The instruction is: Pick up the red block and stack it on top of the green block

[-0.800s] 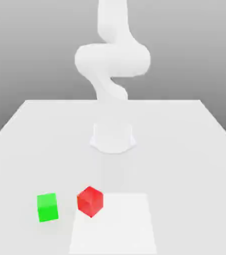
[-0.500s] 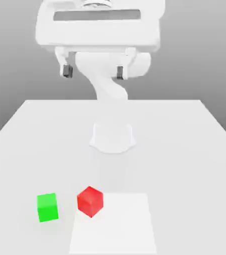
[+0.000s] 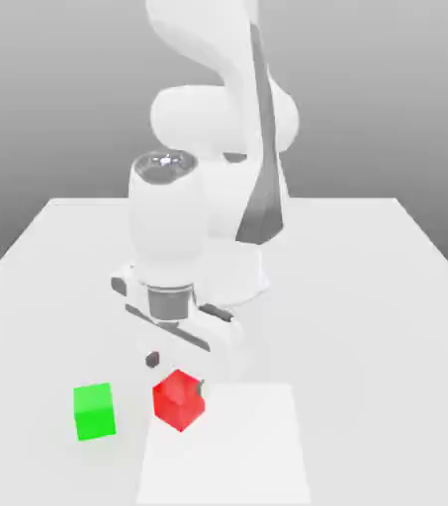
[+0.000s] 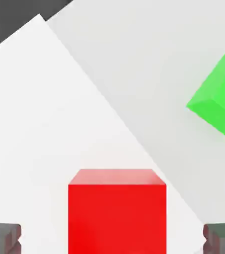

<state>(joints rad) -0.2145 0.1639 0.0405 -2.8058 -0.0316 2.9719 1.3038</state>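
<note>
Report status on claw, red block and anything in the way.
Claw open, fingers either side of red block, not gripping. Red block on table, unstacked. Green block off to one side, apparently no obstruction.

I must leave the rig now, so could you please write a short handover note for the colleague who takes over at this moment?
Tool: open, its two fingers spread on either side of the red block, not closed on it.
Red block: at the edge of the white patch.
Green block: on the table, apart from the red one, toward the exterior view's left.
Done: tool brought to the red block.
Left: grip it, lift it, set it on the green block, release.
</note>
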